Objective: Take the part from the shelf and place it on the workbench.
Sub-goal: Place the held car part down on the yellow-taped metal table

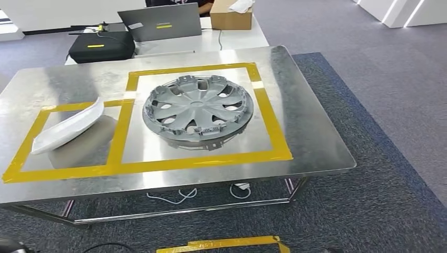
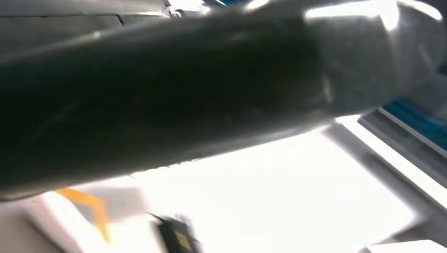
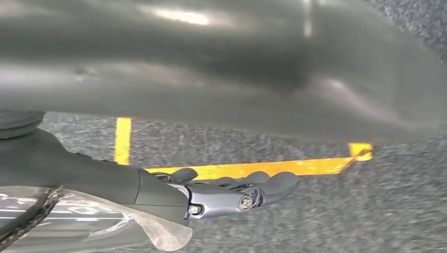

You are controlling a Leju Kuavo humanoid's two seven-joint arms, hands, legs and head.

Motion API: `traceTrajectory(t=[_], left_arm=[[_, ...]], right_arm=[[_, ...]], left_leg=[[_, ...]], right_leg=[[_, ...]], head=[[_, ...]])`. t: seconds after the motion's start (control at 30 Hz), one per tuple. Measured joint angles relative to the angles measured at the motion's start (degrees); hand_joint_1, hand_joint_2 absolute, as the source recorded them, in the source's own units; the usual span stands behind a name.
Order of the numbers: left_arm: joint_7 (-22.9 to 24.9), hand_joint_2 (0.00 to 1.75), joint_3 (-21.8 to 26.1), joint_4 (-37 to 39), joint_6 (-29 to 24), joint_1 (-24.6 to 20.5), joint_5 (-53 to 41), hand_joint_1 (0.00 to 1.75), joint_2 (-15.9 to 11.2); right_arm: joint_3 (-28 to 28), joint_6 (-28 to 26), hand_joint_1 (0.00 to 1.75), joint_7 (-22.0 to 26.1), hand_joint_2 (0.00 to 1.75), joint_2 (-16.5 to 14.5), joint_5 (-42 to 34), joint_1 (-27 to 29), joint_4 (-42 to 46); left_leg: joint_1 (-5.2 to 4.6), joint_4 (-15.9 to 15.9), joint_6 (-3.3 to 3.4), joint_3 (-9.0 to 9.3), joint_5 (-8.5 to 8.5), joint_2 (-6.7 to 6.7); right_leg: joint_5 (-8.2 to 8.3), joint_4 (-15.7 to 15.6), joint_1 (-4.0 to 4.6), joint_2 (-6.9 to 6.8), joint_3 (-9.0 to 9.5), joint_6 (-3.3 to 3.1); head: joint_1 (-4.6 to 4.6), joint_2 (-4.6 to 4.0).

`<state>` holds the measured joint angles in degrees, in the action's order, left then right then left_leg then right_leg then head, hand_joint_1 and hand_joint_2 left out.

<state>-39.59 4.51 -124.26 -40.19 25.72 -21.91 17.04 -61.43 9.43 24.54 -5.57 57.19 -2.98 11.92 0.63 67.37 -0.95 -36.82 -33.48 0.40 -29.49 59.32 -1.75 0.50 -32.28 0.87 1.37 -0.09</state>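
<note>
Hubcap [image 1: 197, 110] sits flat on bench [image 1: 316, 142], inside taped square. Right hand [image 3: 232, 192] hangs over carpet, fingers straight, empty. Left hand: can't tell, view blurred. I judge placing done; keep arms low, clear of bench.

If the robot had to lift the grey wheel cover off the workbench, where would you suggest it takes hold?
Probably at the rim of the wheel cover, from the near edge facing the robot. It lies flat inside the yellow tape frame, clip side up, and its raised edge and spoke openings give fingers purchase. Two hands on opposite sides seem safer for so broad a disc.
</note>
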Motion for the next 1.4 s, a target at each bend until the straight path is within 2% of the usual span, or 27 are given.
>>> traceTrajectory(t=[0.07, 0.1, 0.17, 0.23, 0.27, 0.3, 0.37, 0.4, 0.43, 0.47, 0.53, 0.57, 0.6, 0.63, 0.7, 0.73, 0.8, 0.87, 0.93, 1.0, 1.07, 1.1, 1.13, 1.17, 1.23, 1.3, 1.4], left_arm=[[0.04, 0.0, 4.58, 0.6, 0.0, 0.77, 4.56, 0.0, 0.66], [0.16, 0.0, 6.9, 1.69, 0.0, 0.76, 6.96, 0.0, 0.92], [0.77, 0.0, 12.06, 5.64, 0.0, 0.42, 10.35, 0.0, 1.34], [1.25, 0.0, 16.62, 9.99, 0.01, 0.12, 11.25, 0.0, 1.71], [1.28, 0.0, 18.18, 11.82, 0.02, -0.03, 11.35, 0.0, 1.88], [1.27, 0.0, 19.24, 13.37, 0.03, -0.2, 11.49, 0.0, 2.03], [1.26, 0.0, 20.61, 15.9, 0.04, -0.37, 11.68, 0.0, 2.32], [1.26, 0.0, 21.15, 16.87, 0.04, -0.45, 11.71, 0.0, 2.47], [1.27, 0.0, 21.58, 17.63, 0.04, -0.51, 11.71, 0.0, 2.63], [1.42, 0.0, 21.92, 18.36, 0.04, -0.58, 11.6, 0.0, 2.79], [3.04, 0.0, 22.42, 20.4, 0.47, -0.86, 11.11, 0.0, 2.99], [4.28, 0.0, 22.57, 22.79, 1.13, -1.44, 10.81, 0.0, 3.08], [5.08, 0.0, 22.75, 26.99, 2.15, -2.63, 10.39, 0.0, 3.18], [5.11, 0.0, 23.06, 32.97, 3.27, -4.33, 9.36, 0.0, 3.32], [2.81, 0.0, 24.12, 47.54, 4.89, -8.01, 4.48, 0.0, 3.29], [1.86, 0.0, 24.99, 54.52, 5.56, -9.66, 1.27, 0.0, 3.04], [1.33, 0.0, 27.02, 66.94, 7.62, -12.9, -3.2, 0.0, 2.16], [1.56, 0.0, 28.9, 77.35, 9.75, -15.65, -4.81, 0.0, 1.33], [1.49, 0.0, 30.18, 84.62, 10.47, -17.25, -5.39, 0.0, 0.8], [1.62, 0.0, 31.21, 89.89, 10.84, -18.65, -5.76, 0.0, 0.46], [2.95, 0.0, 32.09, 94.31, 12.35, -20.26, -6.21, 0.0, 0.11], [3.98, 0.0, 32.57, 96.38, 13.64, -21.05, -6.35, 0.0, -0.09], [5.12, 0.0, 33.06, 98.17, 15.17, -21.73, -6.17, 0.0, -0.28], [6.37, 0.0, 33.63, 99.74, 16.93, -22.32, -5.86, 0.0, -0.43], [10.11, 0.0, 34.74, 102.34, 20.33, -23.29, -5.53, 0.0, -0.68], [15.99, 0.0, 35.38, 104.6, 22.25, -24.17, -6.92, 0.0, -0.85], [22.61, 0.0, 35.45, 107.33, 23.5, -25.01, -9.7, 0.0, -0.93]], right_arm=[[-0.27, -0.16, 0.0, -0.01, 0.0, 0.0, -0.01, 0.04, 0.01], [-0.38, -0.27, 0.0, -0.01, 0.0, 0.0, -0.01, 0.04, 0.01], [-0.64, -0.49, 0.0, -0.02, 0.0, -0.02, -0.01, 0.02, 0.01], [-0.9, -0.64, 0.0, 0.0, 0.0, -0.36, -0.03, 0.07, 0.04], [-1.02, -0.68, 0.0, 0.02, 0.0, -0.55, -0.05, 0.11, 0.08], [-1.1, -0.72, 0.0, 0.03, 0.0, -0.72, -0.06, 0.13, 0.12], [-1.22, -0.73, 0.0, 0.05, 0.0, -0.78, -0.03, 0.11, 0.17], [-1.29, -0.73, 0.0, 0.05, 0.0, -0.77, -0.02, 0.11, 0.17], [-1.36, -0.74, 0.0, 0.05, 0.0, -0.75, -0.01, 0.16, 0.17], [-1.43, -0.73, 0.0, 0.06, 0.0, -0.73, 0.0, 0.21, 0.17], [-1.52, -0.68, 0.0, 0.23, 0.0, -0.72, -0.06, 0.25, 0.18], [-1.56, -0.62, 0.0, 0.42, 0.0, -0.72, -0.09, 0.25, 0.19], [-1.62, -0.55, 0.0, 0.66, 0.0, -0.72, -0.11, 0.26, 0.2], [-1.69, -0.48, 0.0, 0.88, 0.0, -0.72, -0.1, 0.28, 0.21], [-1.86, -0.28, 0.0, 1.23, 0.0, -0.73, 0.0, 0.18, 0.25], [-1.91, -0.07, 0.0, 1.34, 0.0, -0.73, 0.05, 0.04, 0.27], [-2.03, 0.65, 0.0, 1.47, 0.0, -0.74, 0.03, -0.15, 0.3], [-2.36, 1.39, 0.0, 1.52, 0.0, -0.75, -0.1, 0.16, 0.3], [-2.75, 1.72, 0.0, 1.51, 0.0, -0.77, -0.17, 0.56, 0.3], [-2.96, 1.75, 0.0, 1.51, 0.0, -0.77, -0.25, 0.65, 0.34], [-3.01, 1.57, 0.0, 1.54, 0.0, -0.76, -0.17, 0.7, 0.37], [-3.01, 1.4, 0.0, 1.56, 0.0, -0.75, -0.05, 0.74, 0.37], [-3.01, 1.23, 0.0, 1.61, 0.0, -0.75, 0.11, 0.77, 0.37], [-3.01, 1.15, 0.0, 1.66, 0.0, -0.74, 0.27, 0.8, 0.37], [-3.01, 1.64, 0.0, 1.7, 0.0, -0.74, 0.63, 0.81, 0.37], [-3.01, 2.29, 0.0, 1.44, 0.0, -0.62, 1.04, 0.73, 0.37], [-3.01, 2.33, 0.0, 0.66, 0.0, -0.2, 1.47, 0.6, 0.36]], left_leg=[[-0.13, 5.8, 0.2, -1.18, -3.7, -0.02], [-0.31, 6.59, 0.59, -0.65, -3.95, -0.04], [-1.06, 2.31, 2.29, 3.38, -1.73, -0.11], [-2.35, -5.87, 4.8, 9.16, -0.18, -0.06], [-2.91, -8.82, 5.59, 11.0, 0.1, 0.03], [-3.32, -10.58, 5.98, 11.95, 0.12, 0.14], [-3.37, -11.82, 5.81, 11.87, 1.49, 0.29], [-3.22, -12.42, 5.69, 11.61, 2.35, 0.35], [-2.98, -12.99, 5.65, 11.14, 3.33, 0.4], [-2.71, -13.45, 5.57, 10.48, 4.32, 0.45], [-2.59, -13.51, 5.51, 8.71, 5.77, 0.51], [-2.54, -13.47, 5.36, 7.81, 6.47, 0.55], [-2.48, -13.4, 5.22, 6.9, 7.17, 0.59], [-2.36, -13.2, 5.03, 5.93, 7.83, 0.6], [-2.02, -12.18, 4.48, 3.96, 8.78, 0.64], [-1.92, -11.29, 4.17, 3.02, 8.98, 0.73], [-1.94, -9.71, 3.49, 1.76, 9.44, 1.0], [-1.9, -9.17, 2.83, 1.18, 10.21, 1.14], [-1.64, -8.24, 2.02, 0.66, 8.87, 0.73], [-1.2, -3.6, 1.09, -0.54, 3.73, 0.23], [-0.71, 3.39, 0.42, -1.56, -1.08, 0.12], [-0.48, 5.64, 0.22, -1.36, -1.73, 0.11], [-0.3, 6.03, 0.12, -0.39, -1.06, 0.11], [-0.15, 4.28, 0.13, 1.52, 0.47, 0.1], [-0.08, -3.64, 0.53, 7.19, 2.84, -0.08], [-0.33, -10.39, 1.1, 11.07, 2.81, -0.35], [-0.69, -11.99, 2.06, 10.7, 3.01, -0.18]], right_leg=[[1.03, 0.01, 0.62, -0.09, -1.48, -0.37], [1.58, 0.02, 1.0, -0.14, -2.23, -0.53], [2.76, 0.0, 1.85, -0.09, -3.71, -0.92], [3.94, -0.12, 2.36, 0.0, -4.68, -1.14], [4.49, -0.29, 2.4, -0.03, -4.84, -1.02], [5.05, -0.5, 2.27, -0.13, -4.85, -0.78], [6.13, -1.02, 2.12, -0.29, -4.85, -0.16], [5.91, -0.95, 2.13, -0.27, -5.11, 0.12], [4.53, -0.12, 2.18, -0.23, -5.64, 0.4], [2.05, 1.79, 2.18, -0.19, -6.38, 0.69], [-4.01, 8.05, 1.85, -0.19, -7.72, 1.36], [-5.55, 11.12, 1.64, -0.26, -7.87, 1.67], [-5.56, 13.05, 1.39, -0.35, -7.4, 2.01], [-4.26, 13.41, 1.19, -0.44, -6.18, 2.35], [-1.25, 8.69, 0.83, -0.61, -0.95, 3.09], [-1.08, 4.32, 0.69, -0.67, 2.62, 3.34], [-2.89, -2.33, 0.6, -0.74, 7.09, 2.69], [-3.61, -3.98, 0.76, -0.75, 7.41, 1.22], [-2.69, -3.95, 0.66, -0.96, 6.61, 0.18], [-1.51, -3.97, 0.53, -1.12, 5.32, -0.44], [-0.31, -3.87, 0.54, -1.17, 3.84, -0.52], [0.26, -3.76, 0.53, -1.22, 3.15, -0.43], [0.79, -3.58, 0.51, -1.26, 2.45, -0.29], [1.28, -3.33, 0.47, -1.25, 1.78, -0.11], [2.18, -2.89, 0.43, -1.14, 0.49, 0.38], [3.13, -2.73, 0.4, -1.09, -0.38, 1.13], [4.23, -2.74, 0.15, -0.99, -1.22, 2.44]], head=[[0.03, 0.0], [0.01, 0.0], [0.01, 0.0], [-0.05, 0.0], [-0.06, 0.0], [-0.04, 0.0], [0.1, 0.0], [0.15, 0.0], [0.15, 0.0], [0.13, 0.0], [0.04, 0.0], [0.03, 0.0], [0.05, 0.0], [0.06, 0.0], [-0.04, 0.0], [-0.11, 0.0], [-0.1, 0.0], [-0.06, 0.0], [-0.04, 0.0], [0.15, 0.0], [0.25, 0.0], [0.22, 0.0], [0.22, 0.0], [0.22, 0.0], [0.24, 0.0], [0.21, 0.0], [0.15, 0.0]])
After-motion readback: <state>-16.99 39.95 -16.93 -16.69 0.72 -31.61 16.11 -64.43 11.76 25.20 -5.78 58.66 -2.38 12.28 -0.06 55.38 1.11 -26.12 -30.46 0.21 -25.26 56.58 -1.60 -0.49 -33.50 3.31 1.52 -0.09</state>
